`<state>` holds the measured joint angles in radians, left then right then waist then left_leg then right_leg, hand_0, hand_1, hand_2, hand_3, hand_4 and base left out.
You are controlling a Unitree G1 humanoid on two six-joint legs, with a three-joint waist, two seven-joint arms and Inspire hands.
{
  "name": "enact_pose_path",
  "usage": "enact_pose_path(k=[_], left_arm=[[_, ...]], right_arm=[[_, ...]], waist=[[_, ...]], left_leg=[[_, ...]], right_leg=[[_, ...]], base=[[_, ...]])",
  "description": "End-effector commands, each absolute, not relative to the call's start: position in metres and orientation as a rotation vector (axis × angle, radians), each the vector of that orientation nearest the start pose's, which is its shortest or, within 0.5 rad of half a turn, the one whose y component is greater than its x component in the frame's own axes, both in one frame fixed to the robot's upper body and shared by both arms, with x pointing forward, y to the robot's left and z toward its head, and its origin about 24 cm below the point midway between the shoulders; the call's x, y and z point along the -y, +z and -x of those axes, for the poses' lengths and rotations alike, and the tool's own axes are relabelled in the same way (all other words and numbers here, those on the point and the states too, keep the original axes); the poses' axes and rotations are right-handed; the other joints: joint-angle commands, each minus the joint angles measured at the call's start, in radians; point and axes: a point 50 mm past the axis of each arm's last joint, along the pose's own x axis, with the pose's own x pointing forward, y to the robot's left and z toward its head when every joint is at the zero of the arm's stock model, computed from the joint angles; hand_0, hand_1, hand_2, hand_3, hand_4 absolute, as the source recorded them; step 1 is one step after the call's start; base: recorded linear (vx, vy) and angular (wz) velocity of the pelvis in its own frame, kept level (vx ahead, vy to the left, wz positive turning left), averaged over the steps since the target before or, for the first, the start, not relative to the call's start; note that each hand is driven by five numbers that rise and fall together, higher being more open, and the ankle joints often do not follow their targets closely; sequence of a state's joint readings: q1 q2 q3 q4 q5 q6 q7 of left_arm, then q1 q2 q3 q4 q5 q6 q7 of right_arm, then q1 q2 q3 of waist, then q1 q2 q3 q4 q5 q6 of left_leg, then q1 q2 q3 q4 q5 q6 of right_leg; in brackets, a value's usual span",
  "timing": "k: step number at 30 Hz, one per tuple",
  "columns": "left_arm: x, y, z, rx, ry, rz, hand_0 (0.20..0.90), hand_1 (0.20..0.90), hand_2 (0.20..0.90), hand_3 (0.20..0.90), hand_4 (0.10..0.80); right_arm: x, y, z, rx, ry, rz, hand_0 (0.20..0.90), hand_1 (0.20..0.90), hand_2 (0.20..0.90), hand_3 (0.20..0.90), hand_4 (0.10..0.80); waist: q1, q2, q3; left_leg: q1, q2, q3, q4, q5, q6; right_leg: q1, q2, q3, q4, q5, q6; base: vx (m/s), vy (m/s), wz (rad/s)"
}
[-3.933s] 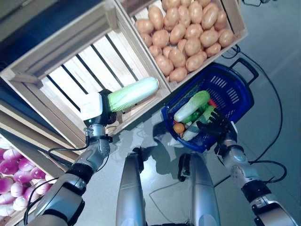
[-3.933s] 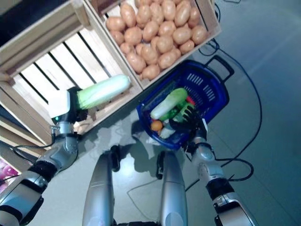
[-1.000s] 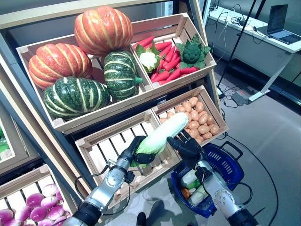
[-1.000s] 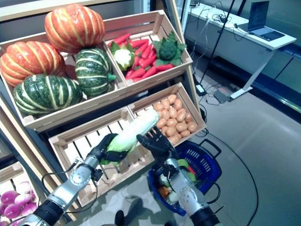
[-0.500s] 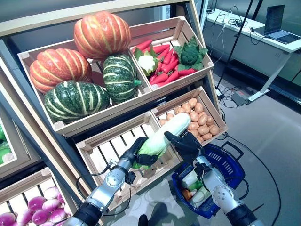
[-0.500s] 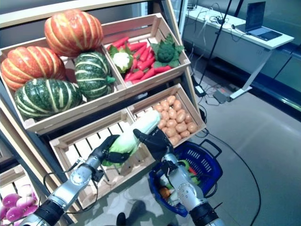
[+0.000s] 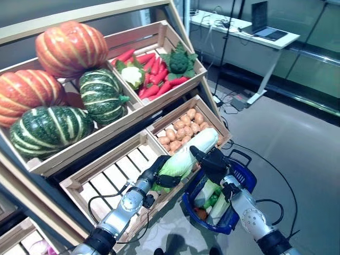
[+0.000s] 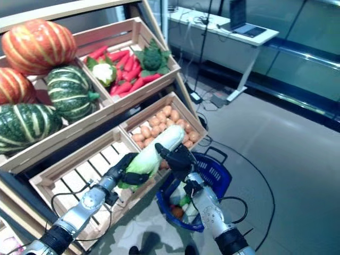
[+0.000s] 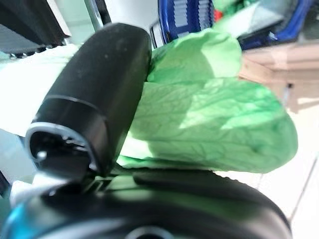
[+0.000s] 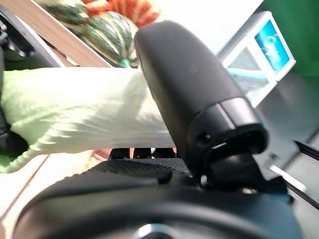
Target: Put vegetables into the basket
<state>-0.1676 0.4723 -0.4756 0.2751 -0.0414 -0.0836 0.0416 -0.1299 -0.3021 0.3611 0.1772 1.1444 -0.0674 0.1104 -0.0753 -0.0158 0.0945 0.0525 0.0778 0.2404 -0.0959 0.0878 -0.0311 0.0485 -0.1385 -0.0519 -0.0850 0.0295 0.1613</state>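
A long napa cabbage (image 7: 187, 152), white with a green leafy end, is held in the air in front of the stand's lower crates, above the near-left rim of the blue basket (image 7: 247, 179). My left hand (image 7: 158, 174) is shut on its green end, which also shows in the left wrist view (image 9: 209, 114). My right hand (image 7: 214, 160) is still open at its white part, with the thumb (image 10: 184, 84) over the cabbage (image 10: 84, 114). The basket stands on the floor and holds green-and-white vegetables (image 7: 207, 194) and a small orange one (image 7: 201, 213).
The wooden stand fills the left, with a slatted lower crate (image 7: 109, 180) right behind my left arm and a second crate (image 7: 210, 112) behind the cabbage. A white desk (image 7: 241, 26) stands at the back right. Grey floor (image 7: 297, 154) lies to the right of the basket.
The camera has tilted and shifted. My right hand came up from the basket's rim and is starting to close on the cabbage's white part; the left hand keeps the green end.
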Motion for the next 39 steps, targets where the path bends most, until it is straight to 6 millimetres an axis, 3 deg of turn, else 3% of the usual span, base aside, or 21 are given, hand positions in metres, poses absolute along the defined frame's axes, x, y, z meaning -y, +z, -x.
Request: enact_pose_path(k=[1, 11, 12, 13, 14, 22, 28, 39], left_arm=[[-0.113, 0.044, -0.283, 0.131, -0.550, -0.550, 0.300, 0.300, 0.300, 0.300, 0.400], [-0.112, 0.036, -0.281, 0.084, -0.542, -0.550, 0.300, 0.300, 0.300, 0.300, 0.400], [-0.112, 0.036, -0.282, 0.086, -0.533, -0.544, 0.646, 0.646, 0.646, 0.646, 0.631], [-0.112, 0.036, -0.282, 0.086, -0.532, -0.542, 0.862, 0.862, 0.862, 0.862, 0.775], [-0.113, 0.036, -0.283, 0.083, -0.523, -0.538, 0.900, 0.900, 0.900, 0.900, 0.800], [-0.118, 0.037, -0.283, 0.068, -0.489, -0.469, 0.900, 0.900, 0.900, 0.900, 0.800], [-0.124, 0.039, -0.282, 0.038, -0.473, -0.280, 0.900, 0.900, 0.900, 0.900, 0.800], [-0.146, 0.045, -0.280, 0.009, -0.431, -0.111, 0.900, 0.900, 0.900, 0.900, 0.800]], right_arm=[[0.110, 0.108, -0.288, 0.224, 0.517, -0.927, 0.300, 0.300, 0.300, 0.300, 0.400], [0.111, 0.100, -0.282, 0.188, 0.524, -0.943, 0.300, 0.300, 0.300, 0.300, 0.400], [0.110, 0.100, -0.283, 0.190, 0.529, -0.945, 0.300, 0.300, 0.300, 0.300, 0.400], [0.110, 0.100, -0.283, 0.191, 0.530, -0.946, 0.300, 0.300, 0.300, 0.300, 0.400], [0.111, 0.100, -0.283, 0.192, 0.531, -0.947, 0.300, 0.300, 0.300, 0.300, 0.400], [0.113, 0.101, -0.285, 0.191, 0.534, -0.957, 0.300, 0.300, 0.300, 0.300, 0.400], [0.122, 0.101, -0.287, 0.209, 0.502, -0.966, 0.300, 0.300, 0.300, 0.300, 0.400], [0.173, 0.109, -0.291, 0.302, 0.333, -0.843, 0.300, 0.300, 0.300, 0.300, 0.400]], waist=[[-0.002, -0.002, -0.008], [-0.013, -0.001, -0.013], [-0.012, -0.001, -0.011], [-0.011, -0.001, -0.011], [-0.009, -0.001, -0.009], [0.005, -0.001, -0.007], [0.019, -0.003, -0.009], [0.029, -0.005, -0.009]], left_leg=[[0.066, 0.020, -0.022, 0.013, -0.117, -0.001], [0.074, 0.023, -0.016, 0.012, -0.114, -0.002], [0.071, 0.023, -0.019, 0.012, -0.113, -0.002], [0.071, 0.022, -0.020, 0.012, -0.113, -0.002], [0.069, 0.023, -0.022, 0.013, -0.113, -0.002], [0.064, 0.025, -0.039, 0.013, -0.110, -0.006], [0.066, 0.032, -0.046, 0.010, -0.107, -0.012], [0.055, 0.042, -0.060, 0.009, -0.101, -0.019]], right_leg=[[-0.006, -0.039, 0.019, 0.036, 0.029, 0.013], [0.002, -0.037, 0.020, 0.034, 0.028, 0.011], [0.002, -0.037, 0.018, 0.034, 0.028, 0.010], [0.002, -0.037, 0.018, 0.034, 0.027, 0.010], [0.001, -0.037, 0.015, 0.036, 0.025, 0.009], [0.007, -0.038, -0.003, 0.039, 0.016, 0.004], [0.015, -0.040, -0.023, 0.038, 0.013, 0.001], [0.016, -0.035, -0.043, 0.038, 0.007, -0.006]], base=[[0.026, 0.006, -0.20], [0.018, -0.002, -0.04], [0.000, 0.000, 0.00], [0.000, 0.000, 0.00], [0.000, 0.000, 0.00], [-0.001, -0.004, 0.00], [-0.002, -0.032, 0.01], [-0.018, -0.040, 0.06]])
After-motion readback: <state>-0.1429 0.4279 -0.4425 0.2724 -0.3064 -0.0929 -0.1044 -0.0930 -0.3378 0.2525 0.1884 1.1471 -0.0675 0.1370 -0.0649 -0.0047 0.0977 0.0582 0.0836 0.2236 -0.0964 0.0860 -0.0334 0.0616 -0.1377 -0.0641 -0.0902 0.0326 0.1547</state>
